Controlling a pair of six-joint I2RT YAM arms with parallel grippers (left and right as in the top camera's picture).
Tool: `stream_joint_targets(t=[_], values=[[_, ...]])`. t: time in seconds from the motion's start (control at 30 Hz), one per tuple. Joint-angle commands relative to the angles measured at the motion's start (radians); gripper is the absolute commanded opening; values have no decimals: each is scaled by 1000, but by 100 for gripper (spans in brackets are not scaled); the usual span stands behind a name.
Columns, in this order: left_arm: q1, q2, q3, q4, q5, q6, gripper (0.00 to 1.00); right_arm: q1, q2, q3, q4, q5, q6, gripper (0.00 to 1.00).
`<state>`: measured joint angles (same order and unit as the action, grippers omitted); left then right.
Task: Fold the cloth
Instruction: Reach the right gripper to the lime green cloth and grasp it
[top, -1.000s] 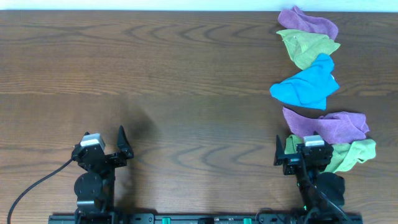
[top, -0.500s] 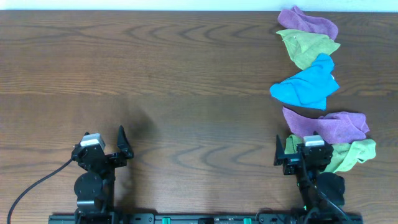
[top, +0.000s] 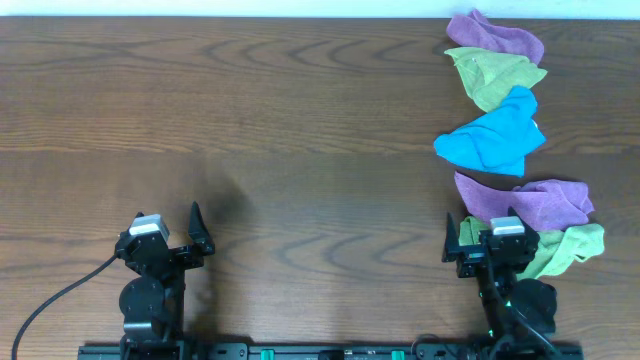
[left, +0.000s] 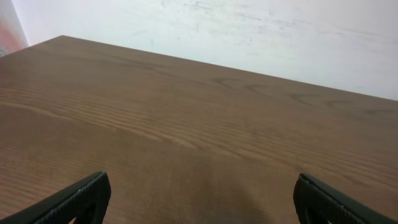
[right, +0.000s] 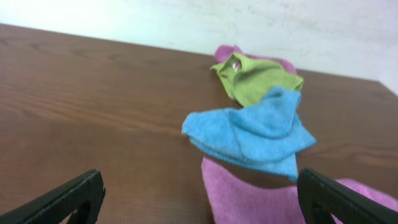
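Several crumpled cloths lie in a column at the right of the table: a purple cloth (top: 497, 35) at the back, a green cloth (top: 495, 75), a blue cloth (top: 492, 138), a second purple cloth (top: 525, 201) and a second green cloth (top: 568, 247) at the front. My right gripper (top: 468, 235) is open and empty, just short of the near purple cloth (right: 249, 196). The blue cloth (right: 252, 132) lies ahead of it. My left gripper (top: 178, 228) is open and empty at the front left, over bare wood (left: 199, 205).
The brown wooden table (top: 250, 120) runs to a white wall at the back. A black cable (top: 50, 300) trails from the left gripper toward the front left corner.
My right gripper has risen very slightly. The left arm and the cloths have not moved.
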<state>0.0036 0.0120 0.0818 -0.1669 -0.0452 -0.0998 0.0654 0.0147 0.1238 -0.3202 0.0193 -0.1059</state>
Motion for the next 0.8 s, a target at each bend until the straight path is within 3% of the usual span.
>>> stream_joint_targets(t=[0.0, 0.07, 0.2, 0.37, 0.5, 0.67, 0.77], values=[[-2, -8, -33, -6, -10, 18, 95, -8, -8, -10, 27, 8, -23, 99], [-2, -8, -33, -6, -10, 18, 95, -8, -8, -10, 101, 8, -5, 99], [-2, -8, -33, -6, -10, 18, 95, -8, -6, -10, 202, 166, 176, 99], [-2, -8, -33, -6, -10, 18, 95, -8, 42, 5, 216, 327, 406, 99], [-2, -8, -33, -6, -10, 18, 95, -32, 169, 92, 219, 373, 451, 99], [-2, -8, -33, -6, -10, 18, 96, -95, 410, 275, 100, 373, 472, 99], [-2, -8, -33, -6, -10, 18, 95, -144, 582, 423, -77, 370, 515, 99]])
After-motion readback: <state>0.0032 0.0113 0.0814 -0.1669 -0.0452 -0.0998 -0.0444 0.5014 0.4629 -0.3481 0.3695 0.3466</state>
